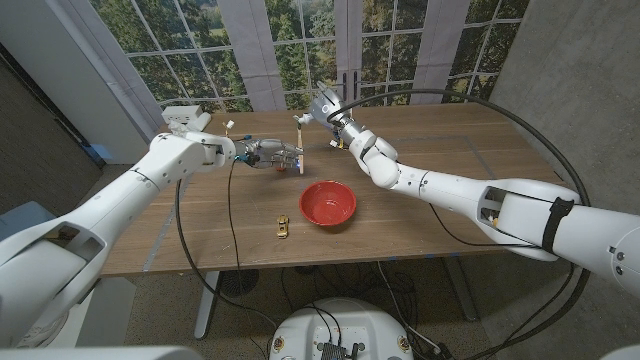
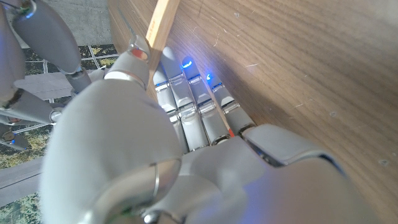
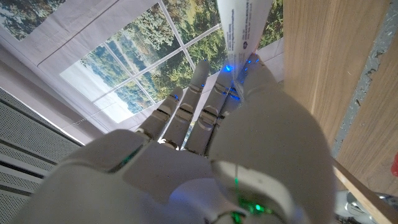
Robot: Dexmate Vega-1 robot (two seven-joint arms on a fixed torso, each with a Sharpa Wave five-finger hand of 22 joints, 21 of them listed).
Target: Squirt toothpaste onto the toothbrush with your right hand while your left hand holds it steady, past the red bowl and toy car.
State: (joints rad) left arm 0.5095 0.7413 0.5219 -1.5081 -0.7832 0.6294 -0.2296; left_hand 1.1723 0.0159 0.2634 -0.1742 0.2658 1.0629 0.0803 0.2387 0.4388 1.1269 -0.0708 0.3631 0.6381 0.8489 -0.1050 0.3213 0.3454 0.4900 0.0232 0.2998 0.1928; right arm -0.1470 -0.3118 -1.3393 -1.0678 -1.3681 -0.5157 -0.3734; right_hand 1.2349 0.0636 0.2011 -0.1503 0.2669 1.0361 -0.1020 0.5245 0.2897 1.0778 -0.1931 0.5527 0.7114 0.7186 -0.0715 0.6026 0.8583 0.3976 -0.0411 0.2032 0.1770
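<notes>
Closest to you on the wooden table [image 1: 420,200] sits a small yellow toy car [image 1: 283,227], and just beyond it a round, glossy red bowl [image 1: 328,203]; the two are near each other but apart.

Past the bowl, your left hand [image 1: 262,154] comes in from the left and holds the toothbrush [image 1: 297,135]. From the head view the brush is a thin, pale stick standing roughly upright at the far end of that hand, with its top near your right hand [image 1: 327,108].

The left wrist view adds what the head view cannot: the toothbrush handle [image 2: 160,31] is a flat, light wooden strip, pinched between the thumb and the curled grey fingers [image 2: 186,102], close over the wood-grain tabletop.

Your right hand hangs above the far side of the table, angled toward the brush. From the head view you cannot tell what it holds. The right wrist view shows it: a white toothpaste tube [image 3: 244,28] with small printed text, smooth and tapering, gripped between the fingers and thumb, with window panes and trees behind.
</notes>
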